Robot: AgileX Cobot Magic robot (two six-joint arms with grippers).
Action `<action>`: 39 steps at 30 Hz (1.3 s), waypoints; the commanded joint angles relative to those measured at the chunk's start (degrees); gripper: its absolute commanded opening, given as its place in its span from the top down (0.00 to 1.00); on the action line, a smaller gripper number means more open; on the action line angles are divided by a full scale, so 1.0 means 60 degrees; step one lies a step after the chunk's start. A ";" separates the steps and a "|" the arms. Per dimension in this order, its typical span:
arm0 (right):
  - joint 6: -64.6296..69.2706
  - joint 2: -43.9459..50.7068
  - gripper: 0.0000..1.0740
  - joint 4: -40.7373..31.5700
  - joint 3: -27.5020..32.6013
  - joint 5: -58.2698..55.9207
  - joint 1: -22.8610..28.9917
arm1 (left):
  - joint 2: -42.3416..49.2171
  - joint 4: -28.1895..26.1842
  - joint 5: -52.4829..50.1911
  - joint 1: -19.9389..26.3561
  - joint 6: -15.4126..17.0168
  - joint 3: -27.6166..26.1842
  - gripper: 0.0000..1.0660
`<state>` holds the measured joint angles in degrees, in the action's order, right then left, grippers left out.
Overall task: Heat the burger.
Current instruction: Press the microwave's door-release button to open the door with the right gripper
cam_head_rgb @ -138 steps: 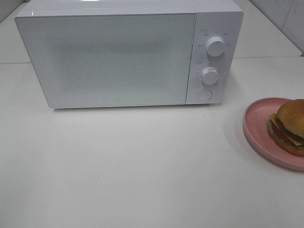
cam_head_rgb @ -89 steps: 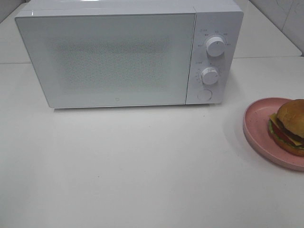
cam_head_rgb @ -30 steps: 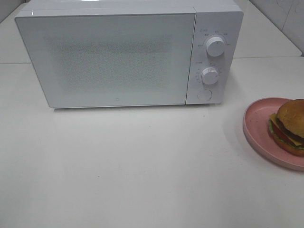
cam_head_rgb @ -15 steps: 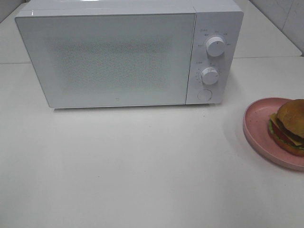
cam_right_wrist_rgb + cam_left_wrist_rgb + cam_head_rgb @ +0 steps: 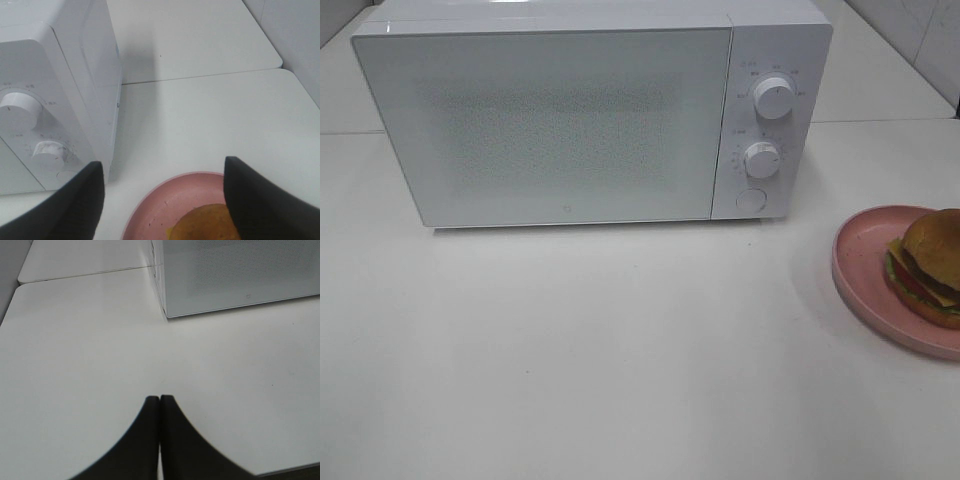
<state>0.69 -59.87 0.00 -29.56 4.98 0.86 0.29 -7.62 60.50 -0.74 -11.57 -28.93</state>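
Right gripper (image 5: 161, 192) spread wide above burger (image 5: 205, 224) on pink plate (image 5: 860, 255); left gripper (image 5: 159, 405) pressed together over table (image 5: 75, 340). Microwave (image 5: 550, 120) door shut. Risk: off-centre squeeze shears stacked layers, burger tips off plate.

No wording can be read anywhere.

Microwave (image 5: 570, 120): small grey markings ring the upper knob (image 5: 775, 98) from 9 through 12 to 3 o'clock, and others surround the lower knob (image 5: 761, 159); all are too small to read.

Door (image 5: 520, 60): a tiny mark (image 5: 568, 209) at 6 o'clock, unreadable.
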 commanded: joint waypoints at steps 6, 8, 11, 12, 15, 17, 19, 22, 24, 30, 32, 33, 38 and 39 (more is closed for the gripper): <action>-0.0115 -0.1194 0.39 0.0067 -0.0048 0.1346 -0.0029 | 0.0181 -0.0076 -0.0095 -0.0048 0.0019 0.0010 1.00; -0.0115 -0.1289 0.39 0.0067 -0.0048 0.1413 -0.0010 | 0.0181 -0.0076 -0.0095 -0.0048 0.0019 0.0010 1.00; -0.0115 -0.1642 0.39 0.0095 -0.0048 0.1681 0.0497 | 0.0181 -0.0076 -0.0095 -0.0048 0.0019 0.0010 1.00; -0.0115 -0.1719 0.39 0.0105 -0.0048 0.1728 0.0688 | 0.0181 -0.0076 -0.0095 -0.0048 0.0019 0.0010 1.00; -0.0115 -0.1939 0.39 0.0105 -0.0048 0.1919 0.1146 | 0.0181 -0.0076 -0.0095 -0.0048 0.0019 0.0010 1.00; -0.0115 -0.2320 0.39 0.0105 -0.0048 0.2187 0.1776 | 0.0181 -0.0076 -0.0095 -0.0048 0.0019 0.0010 1.00; -0.0115 -0.2569 0.39 0.0095 -0.0048 0.2320 0.2129 | 0.0181 -0.0076 -0.0095 -0.0048 0.0019 0.0010 1.00; -0.0115 -0.2979 0.39 0.0095 -0.0048 0.2617 0.2655 | 0.0181 -0.0076 -0.0095 -0.0048 0.0019 0.0010 1.00; -0.0115 -0.3285 0.39 0.0095 -0.0048 0.2779 0.2932 | 0.0181 -0.0076 -0.0095 -0.0048 0.0019 0.0010 1.00; -0.0115 -0.4011 0.39 0.0067 -0.0134 0.3180 0.3600 | 0.0181 -0.0076 -0.0095 -0.0048 0.0019 0.0010 1.00; -0.0115 -0.4269 0.39 0.0067 -0.0258 0.3199 0.3762 | 0.0181 -0.0076 -0.0095 -0.0048 0.0019 0.0010 1.00; -0.0115 -0.4479 0.39 0.0067 -0.0382 0.3209 0.3877 | 0.0181 -0.0076 -0.0095 -0.0048 0.0019 0.0010 1.00; -0.0115 -0.5118 0.39 -0.0076 -0.0793 0.3237 0.4001 | 0.0181 -0.0076 -0.0095 -0.0048 0.0019 0.0010 1.00; -0.0115 -0.5118 0.39 -0.0076 -0.0793 0.3237 0.4001 | 0.0181 -0.0076 -0.0095 -0.0048 0.0019 0.0010 1.00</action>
<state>0.69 -89.78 0.00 -33.35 23.89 24.75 0.29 -7.62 60.50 -0.74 -11.57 -28.93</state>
